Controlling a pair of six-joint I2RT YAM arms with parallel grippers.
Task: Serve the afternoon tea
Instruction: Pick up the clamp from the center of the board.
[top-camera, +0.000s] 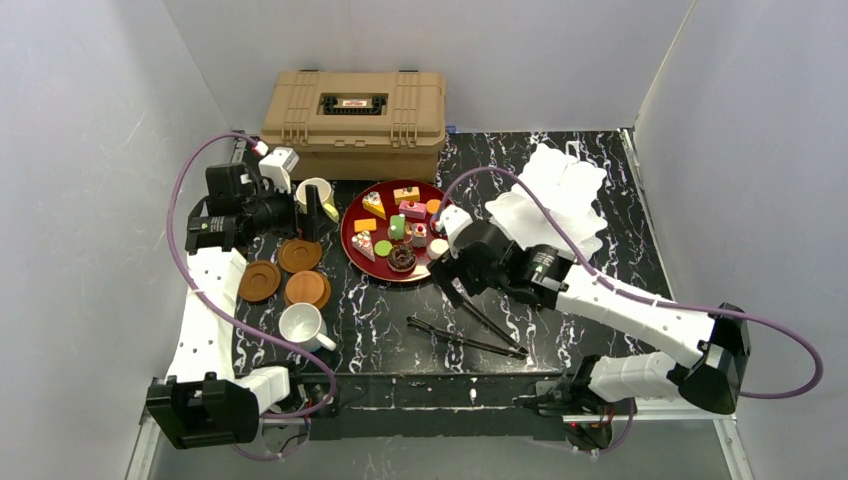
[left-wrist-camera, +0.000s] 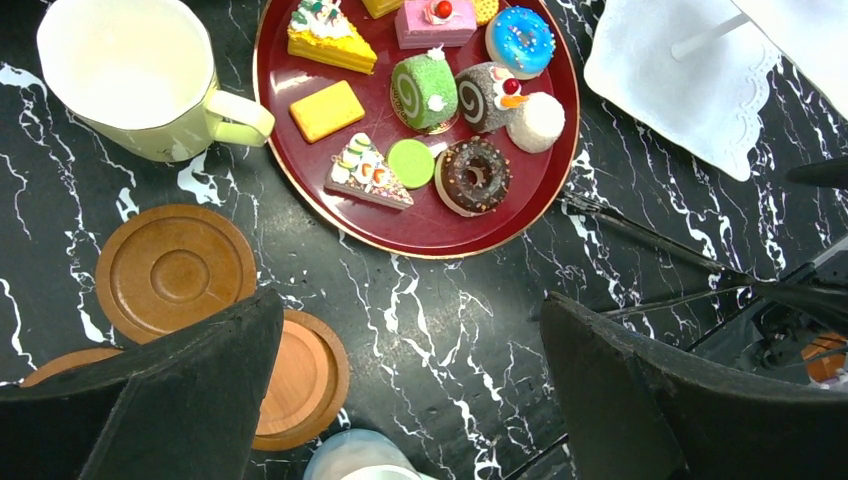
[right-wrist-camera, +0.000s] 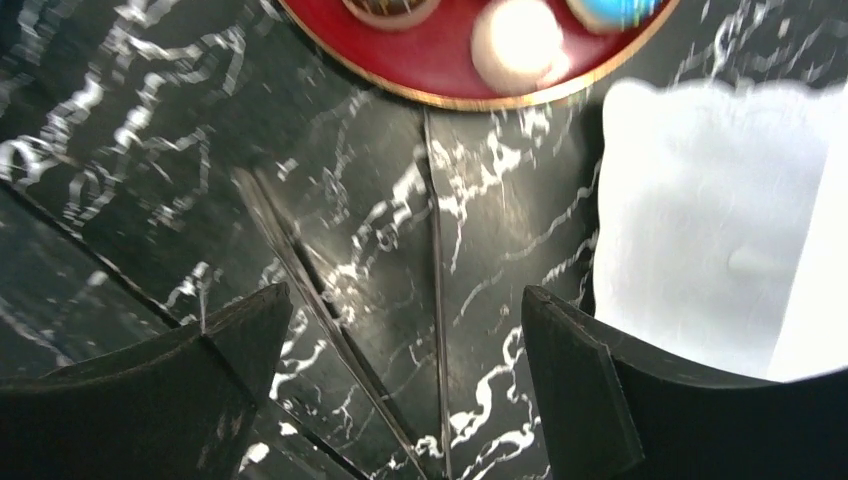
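Right wrist view: red tray (right-wrist-camera: 438, 72) and white stand (right-wrist-camera: 700, 200) blurred, cropped; both jaws wide apart, empty.

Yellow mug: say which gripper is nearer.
Left. The left gripper sits right beside the mug; the right gripper is past the red tray, over the tongs.

Nothing legible shows in any view — no brand, number or sign. The tan case (top-camera: 300, 125) carries a dark plate (top-camera: 352, 103) on its lid with a small pale strip in it — too small and blurred to make out letters.
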